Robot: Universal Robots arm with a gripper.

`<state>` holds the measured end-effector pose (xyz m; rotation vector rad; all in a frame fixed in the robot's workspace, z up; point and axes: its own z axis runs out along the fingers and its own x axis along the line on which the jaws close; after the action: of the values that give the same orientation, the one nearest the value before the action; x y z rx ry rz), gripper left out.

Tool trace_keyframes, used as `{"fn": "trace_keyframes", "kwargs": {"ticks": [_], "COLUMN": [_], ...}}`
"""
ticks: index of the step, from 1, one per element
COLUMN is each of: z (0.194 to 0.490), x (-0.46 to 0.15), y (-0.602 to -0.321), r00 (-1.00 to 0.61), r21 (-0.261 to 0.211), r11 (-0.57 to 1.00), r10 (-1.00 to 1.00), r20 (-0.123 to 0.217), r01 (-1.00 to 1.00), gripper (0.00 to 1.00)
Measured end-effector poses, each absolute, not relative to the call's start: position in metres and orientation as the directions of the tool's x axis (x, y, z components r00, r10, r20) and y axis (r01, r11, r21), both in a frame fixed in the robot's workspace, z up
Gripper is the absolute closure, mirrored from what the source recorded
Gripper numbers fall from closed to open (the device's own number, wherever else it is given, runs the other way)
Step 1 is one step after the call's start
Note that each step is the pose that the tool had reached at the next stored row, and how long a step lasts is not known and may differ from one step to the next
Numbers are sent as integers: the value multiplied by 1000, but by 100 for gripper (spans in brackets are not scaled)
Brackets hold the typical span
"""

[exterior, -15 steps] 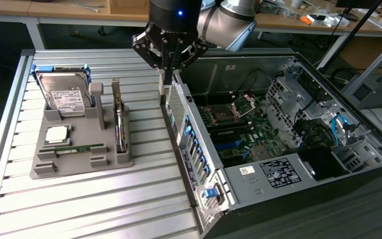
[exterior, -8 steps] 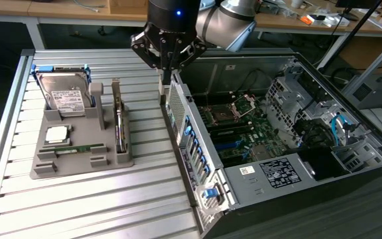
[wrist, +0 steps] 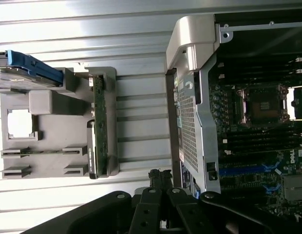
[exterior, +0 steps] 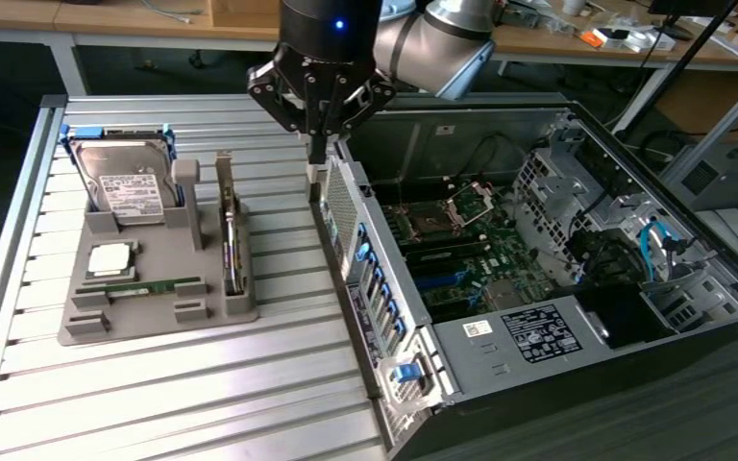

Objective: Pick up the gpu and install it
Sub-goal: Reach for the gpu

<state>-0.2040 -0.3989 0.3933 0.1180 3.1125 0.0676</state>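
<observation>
One gripper point(exterior: 323, 146) hangs in the upper centre of the exterior view, fingers pinched together w/ nothing between them. We see its tips just over the near top corner of the open PC case point(exterior: 339, 206), but can't tell whether they touch the metal. The arm point(exterior: 440, 34) is cut off by the frame's top edge.

The gpu point(exterior: 230, 230) sits apart from the gripper, toward the exterior view's left. It stands on edge in a slot of the grey holder point(exterior: 151, 315) on the slatted table point(exterior: 189, 394). We get it nearly edge-on, so its faces are hard to make out. In the wrist view the gpu point(wrist: 99, 122) shows as a thin green strip, and the gripper point(wrist: 160, 175) is mostly a dark mass cut off by the frame edge.

Further to the exterior view's left in the same holder, the hard drive point(exterior: 132, 187) stands upright w/ a white label. A silver chip point(exterior: 110, 257) lies flat and a RAM stick point(exterior: 151, 285) stands on edge in front of it. The wrist view crops the hard drive at the frame edge.

Inside the case the motherboard point(exterior: 472, 248) is partly hidden by cables & metal cages, and the case's lower right corner runs out of frame
</observation>
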Motion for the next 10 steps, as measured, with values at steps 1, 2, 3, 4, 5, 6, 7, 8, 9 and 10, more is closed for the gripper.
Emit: {"fn": "trace_keyframes", "kwargs": {"ticks": [1, 2, 3, 4, 5, 6, 7, 8, 9, 10], "z": [393, 393, 393, 393, 393, 393, 393, 393, 393, 393], "x": [-205, -205, -206, -206, -207, -207, -208, -208, -209, -209], "y": [-399, -399, -399, -399, -399, -399, -399, -399, -399, -399], "r00": [-997, -997, -997, -997, -997, -997, -997, -997, -997, -997], "r21": [44, 44, 44, 44, 44, 44, 44, 44, 44, 44], "r11": [996, 996, 996, 996, 996, 996, 996, 996, 996, 996], "r10": [76, 76, 76, 76, 76, 76, 76, 76, 76, 76], "r20": [-24, -24, -24, -25, -24, -24, -24, -24, -24, -24], "r01": [75, 75, 75, 75, 75, 75, 75, 75, 75, 75], "gripper": [90, 90, 90, 90, 90, 90, 90, 90, 90, 90]}}
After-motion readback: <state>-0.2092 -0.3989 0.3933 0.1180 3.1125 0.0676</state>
